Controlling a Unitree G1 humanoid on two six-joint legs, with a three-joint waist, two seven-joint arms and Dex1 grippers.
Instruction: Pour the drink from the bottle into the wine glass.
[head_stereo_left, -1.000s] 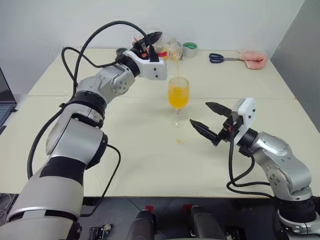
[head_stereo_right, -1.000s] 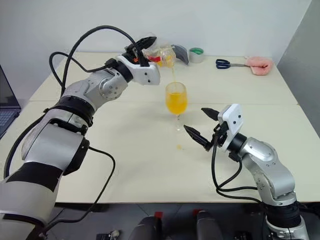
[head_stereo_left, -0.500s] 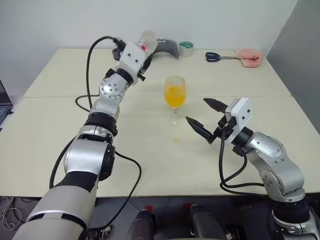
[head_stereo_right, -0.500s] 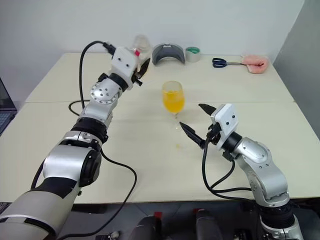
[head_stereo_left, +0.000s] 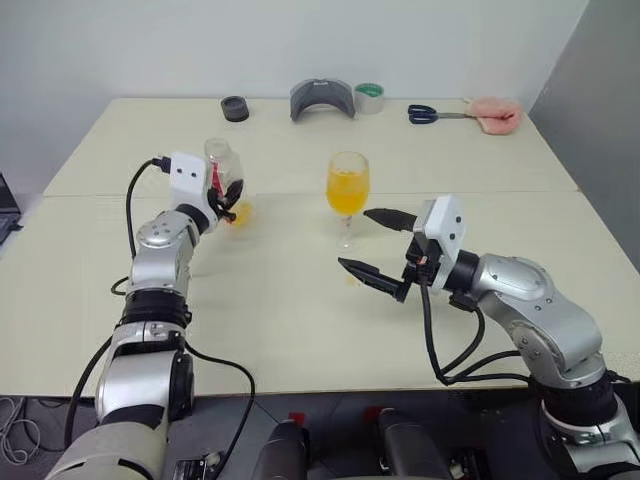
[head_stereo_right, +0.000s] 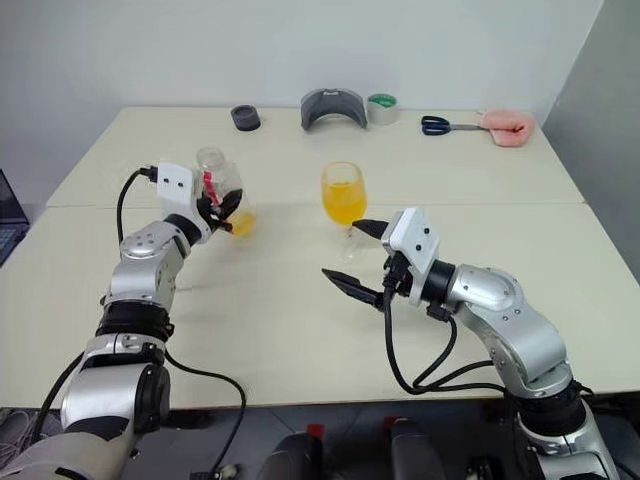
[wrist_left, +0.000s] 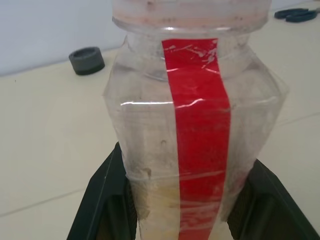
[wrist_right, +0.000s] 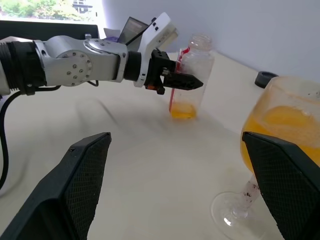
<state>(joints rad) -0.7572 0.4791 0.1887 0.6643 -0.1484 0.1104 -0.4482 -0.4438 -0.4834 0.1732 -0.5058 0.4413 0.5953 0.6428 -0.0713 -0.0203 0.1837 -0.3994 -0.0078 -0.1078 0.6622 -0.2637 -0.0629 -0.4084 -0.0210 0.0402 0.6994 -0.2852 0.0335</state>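
Pouring looks done — left gripper (head_stereo_right: 222, 205) clamps the near-empty bottle (head_stereo_right: 218, 190) upright; right gripper (head_stereo_left: 380, 250), spread wide, flanks the wine glass (head_stereo_left: 347, 194) — release next.

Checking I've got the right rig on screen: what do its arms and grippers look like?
Both arms are silver-grey metal with rounded joint housings and black bands. Each wrist carries a white boxy block, and loose black cables loop alongside each arm. The left gripper and right gripper each have two black pointed fingers with finely textured inner faces. No markings are readable.
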